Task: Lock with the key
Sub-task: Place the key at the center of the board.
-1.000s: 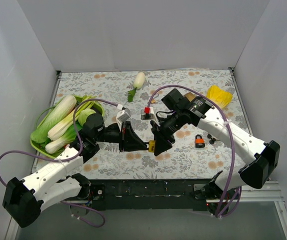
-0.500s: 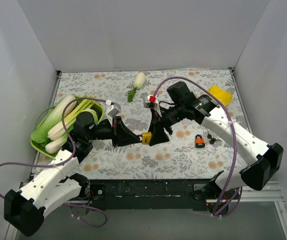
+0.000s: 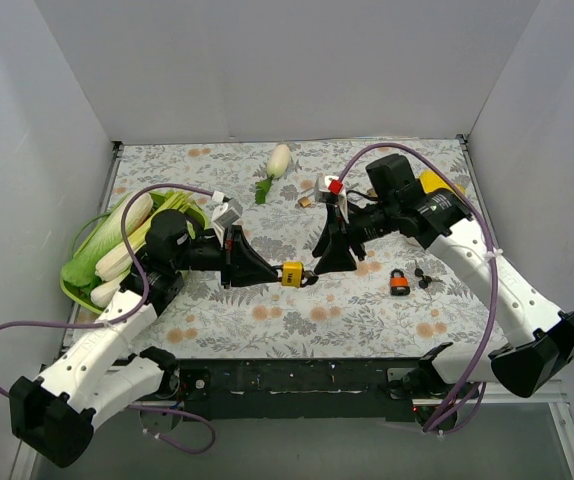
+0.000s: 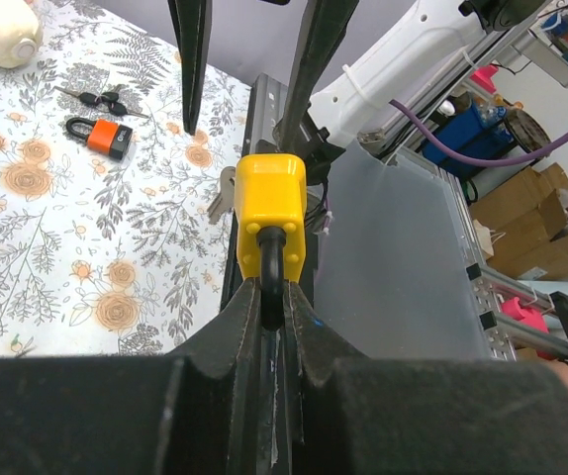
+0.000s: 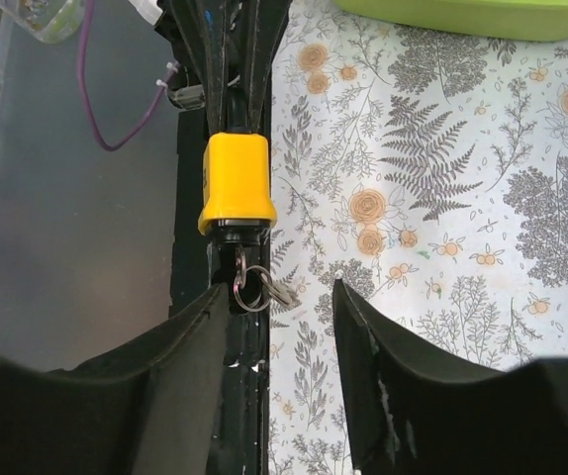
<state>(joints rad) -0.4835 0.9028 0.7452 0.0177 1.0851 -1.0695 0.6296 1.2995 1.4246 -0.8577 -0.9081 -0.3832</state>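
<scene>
Yellow padlock (image 3: 292,273) is pinched by its shackle in the left gripper (image 3: 270,275), fingers pressed together on it, and is held between the two arms over the floral table (image 3: 217,322). Key (image 5: 247,265) is seated in the lock's bottom. Right gripper (image 3: 327,263) is spread, with its tips flanking the key ring (image 5: 256,289); no contact is seen.

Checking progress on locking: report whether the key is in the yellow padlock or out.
In: the key juts from the base of the yellow padlock, its ring dangling below.
</scene>
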